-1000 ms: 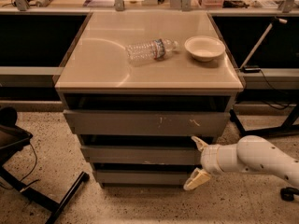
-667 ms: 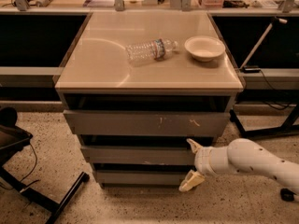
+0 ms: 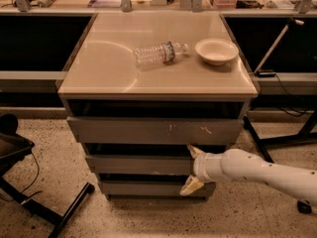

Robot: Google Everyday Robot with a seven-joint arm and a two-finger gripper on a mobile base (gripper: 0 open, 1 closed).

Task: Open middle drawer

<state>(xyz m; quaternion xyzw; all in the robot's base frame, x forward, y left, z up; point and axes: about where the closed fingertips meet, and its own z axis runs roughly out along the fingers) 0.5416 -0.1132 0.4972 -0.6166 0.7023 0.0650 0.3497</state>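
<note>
The middle drawer (image 3: 138, 164) is a plain grey handleless front, second of three stacked under the tan cabinet top (image 3: 99, 68). My gripper (image 3: 192, 168) is at the drawer's right end, on a white arm that comes in from the lower right. Its two cream fingers stand open, the upper fingertip (image 3: 194, 150) at the dark gap above the drawer front and the lower fingertip (image 3: 190, 186) below it, over the bottom drawer (image 3: 143, 188). The drawer front runs between them. The wider top drawer (image 3: 153, 131) with white scratch marks lies above.
A clear plastic bottle (image 3: 159, 53) lies on its side on the cabinet top, beside a white bowl (image 3: 216, 51). A black chair base (image 3: 29, 202) stands on the speckled floor at the lower left. A dark stand leg (image 3: 277, 142) is at the right.
My gripper and arm have slid left along the drawer fronts, a little way, still at the right end of the middle drawer. The drawers have not moved.
</note>
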